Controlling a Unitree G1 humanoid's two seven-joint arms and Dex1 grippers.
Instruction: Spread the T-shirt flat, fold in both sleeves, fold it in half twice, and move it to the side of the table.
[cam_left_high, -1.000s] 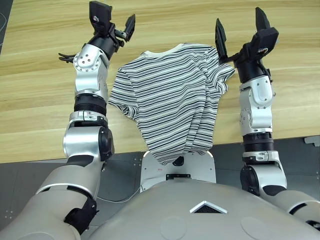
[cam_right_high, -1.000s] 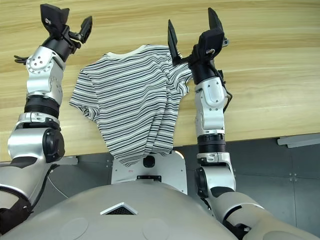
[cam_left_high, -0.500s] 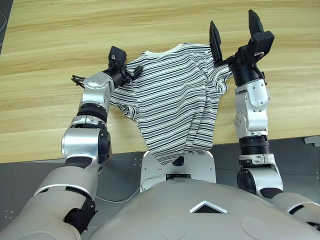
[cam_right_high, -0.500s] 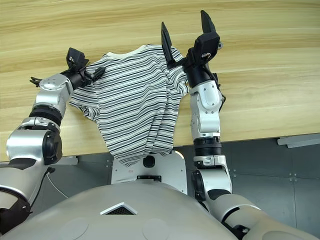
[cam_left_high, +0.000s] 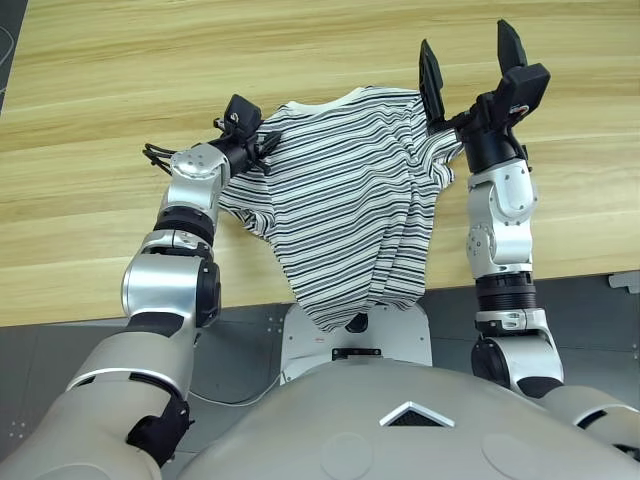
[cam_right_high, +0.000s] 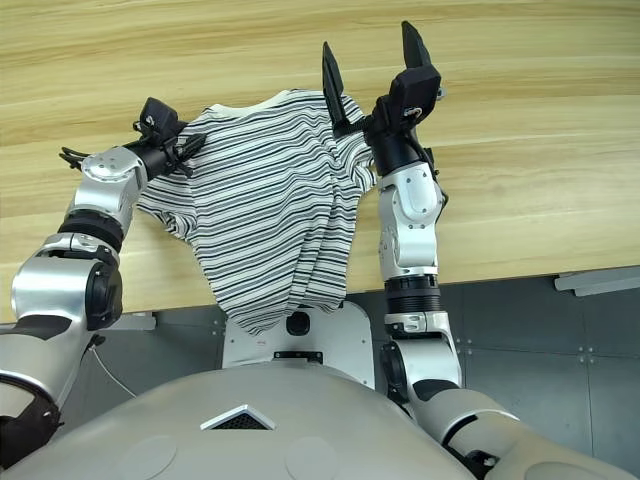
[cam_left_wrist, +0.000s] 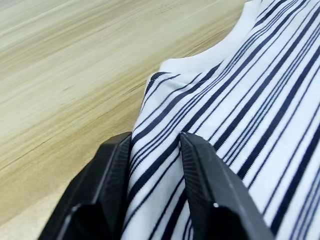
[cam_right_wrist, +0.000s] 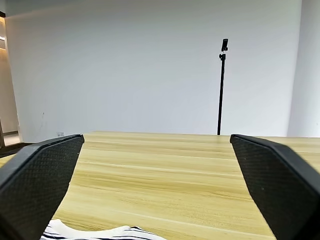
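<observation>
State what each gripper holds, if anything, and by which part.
Left gripper grips the T-shirt at its shoulder beside the collar; right gripper is open, holding nothing.

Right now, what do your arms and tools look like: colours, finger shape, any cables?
The left arm and right arm are silver-grey shells with black joints and ribbed black collars. The left tool and right tool are black, each with two flat, tapering fingers, finely textured. A black cable loops at the left wrist.

My left gripper (cam_left_high: 252, 135) pinches the striped T-shirt (cam_left_high: 345, 200) at its shoulder, left of centre. My right gripper (cam_left_high: 468, 62) stands spread wide at upper right, over the table (cam_left_high: 100, 60).
</observation>
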